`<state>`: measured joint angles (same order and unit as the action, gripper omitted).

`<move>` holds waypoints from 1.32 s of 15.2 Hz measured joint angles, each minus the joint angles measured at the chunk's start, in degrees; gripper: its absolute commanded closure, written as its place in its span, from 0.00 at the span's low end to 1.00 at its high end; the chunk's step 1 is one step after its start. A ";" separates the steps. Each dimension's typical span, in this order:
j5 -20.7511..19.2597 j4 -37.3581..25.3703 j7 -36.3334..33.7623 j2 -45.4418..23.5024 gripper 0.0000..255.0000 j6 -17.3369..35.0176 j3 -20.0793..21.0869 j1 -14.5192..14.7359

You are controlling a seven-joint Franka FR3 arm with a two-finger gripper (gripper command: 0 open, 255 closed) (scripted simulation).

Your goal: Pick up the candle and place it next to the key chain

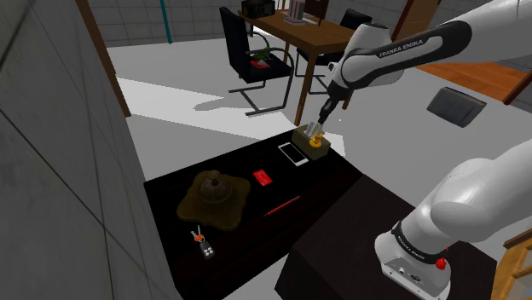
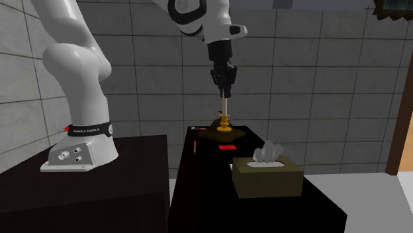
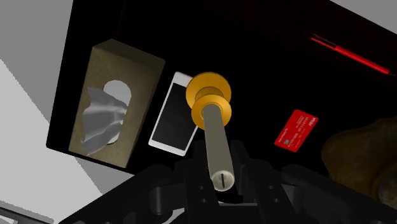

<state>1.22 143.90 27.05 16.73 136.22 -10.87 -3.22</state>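
Black gripper pointing straight down, jaws closed from both sides on the upper end of the candle. Candle upright, with a pale stem and a gold holder at the lower end, hanging clear of the black table. Seen from the wrist, holder overlapping the edge of a white phone with a dark screen. Just beside the phone, at the table's end: an olive tissue box, lying flat, with a grey tissue standing out of its slot. On the phone's other side, a little apart: a red card. Past the card, toward the side nearest the stand: a thin red pen. Farther along, toward the table's other end: a brown hat, crown up. Just beside the hat's brim, near the corner at the shoulder view's lower left: the key chain, dark with a touch of red, well apart from the candle, with hat, card and phone between. Beyond the table in the shoulder view: a wooden dining table and a black chair on a pale floor.
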 measured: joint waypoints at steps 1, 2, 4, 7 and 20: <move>-0.12 -0.33 -0.21 0.46 1.00 -0.77 0.12 -0.02; -0.24 -0.72 -0.26 0.93 1.00 -1.63 0.13 -0.09; -0.43 -1.65 -0.48 1.73 1.00 -3.35 0.25 -0.17; -0.70 -3.04 -0.60 2.95 1.00 -5.93 0.31 -0.34; 0.05 -1.30 -11.32 9.83 1.00 -10.81 8.30 3.00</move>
<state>1.28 142.60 15.74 26.55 125.42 -2.57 -0.22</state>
